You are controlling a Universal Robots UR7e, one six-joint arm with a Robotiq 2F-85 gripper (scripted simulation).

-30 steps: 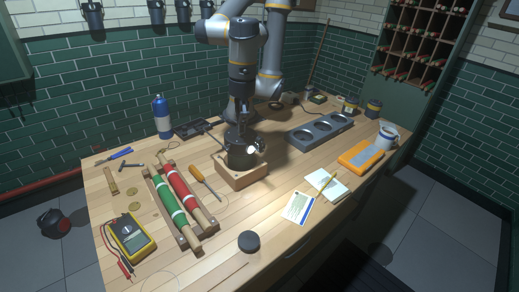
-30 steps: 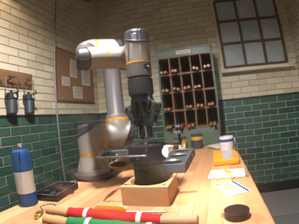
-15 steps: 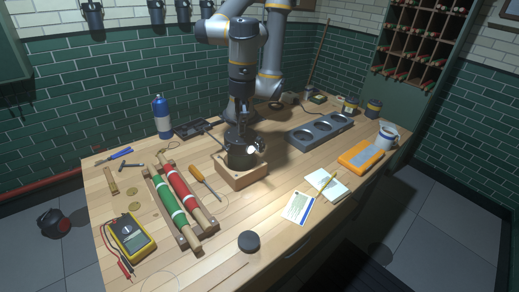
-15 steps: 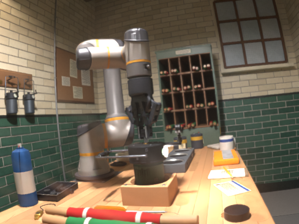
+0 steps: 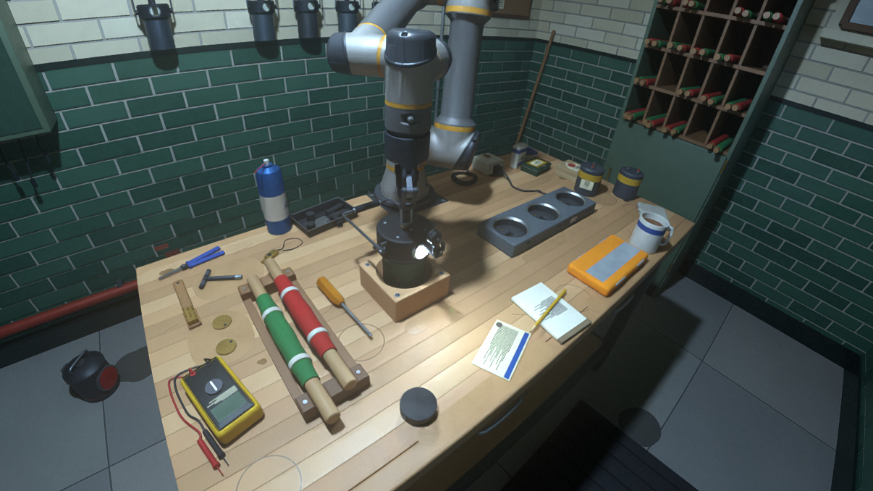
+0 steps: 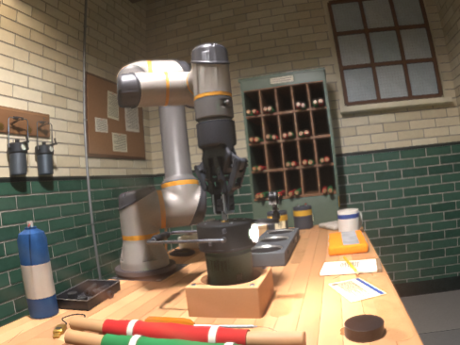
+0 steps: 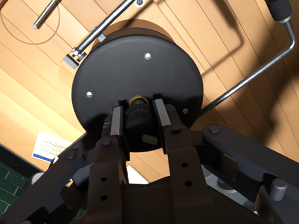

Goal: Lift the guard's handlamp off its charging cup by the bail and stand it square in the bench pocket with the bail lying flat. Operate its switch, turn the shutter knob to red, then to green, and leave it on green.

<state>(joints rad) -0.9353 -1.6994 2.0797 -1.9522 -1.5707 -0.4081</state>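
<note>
The black shutter knob [image 7: 138, 117] on top of the handlamp is clamped between the fingers of my closed gripper [image 7: 138, 119], which points straight down from above [image 5: 405, 215]. The handlamp [image 5: 405, 251] is a dark cylinder standing upright in the wooden bench pocket [image 5: 405, 288] at the bench's middle. Its lens [image 5: 421, 250] shines white toward the right. The wire bail [image 5: 364, 235] lies out flat to the lamp's left rear. The grey charging tray [image 5: 536, 218] with three empty cups sits to the right.
A black parts tray [image 5: 322, 215] lies behind the lamp, by a blue and white spray can [image 5: 273, 196]. A screwdriver [image 5: 342, 303] and rolled red and green flags [image 5: 295, 330] lie left of the pocket. Papers, a notebook, an orange pad and a mug sit to the right.
</note>
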